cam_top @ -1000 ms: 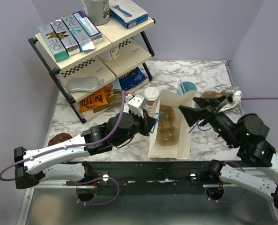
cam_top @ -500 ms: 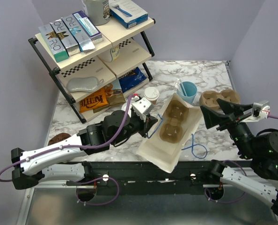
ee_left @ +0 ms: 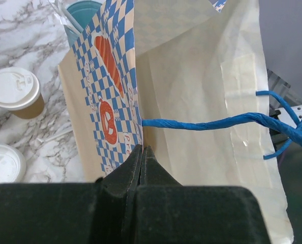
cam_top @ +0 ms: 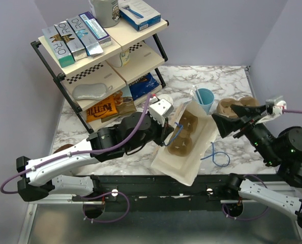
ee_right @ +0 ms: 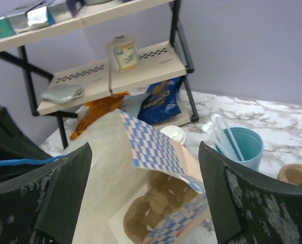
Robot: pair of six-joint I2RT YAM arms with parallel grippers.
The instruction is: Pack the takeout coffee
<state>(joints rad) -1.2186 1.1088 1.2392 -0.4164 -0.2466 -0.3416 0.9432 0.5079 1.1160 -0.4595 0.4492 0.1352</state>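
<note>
My left claw pinched shut on the paper bag rim, right claw wide open, empty.

Marble table: rack at far-left corner, takeout coffee beside it, paper bag mid near edge, blue cup behind, pulp cup tray by right edge.

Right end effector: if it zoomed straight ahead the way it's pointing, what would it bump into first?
Most likely the paper bag, at its checkered flap; the open right end effector aims at the bag's mouth, with the cup carrier inside. Depth is hard to judge.
</note>
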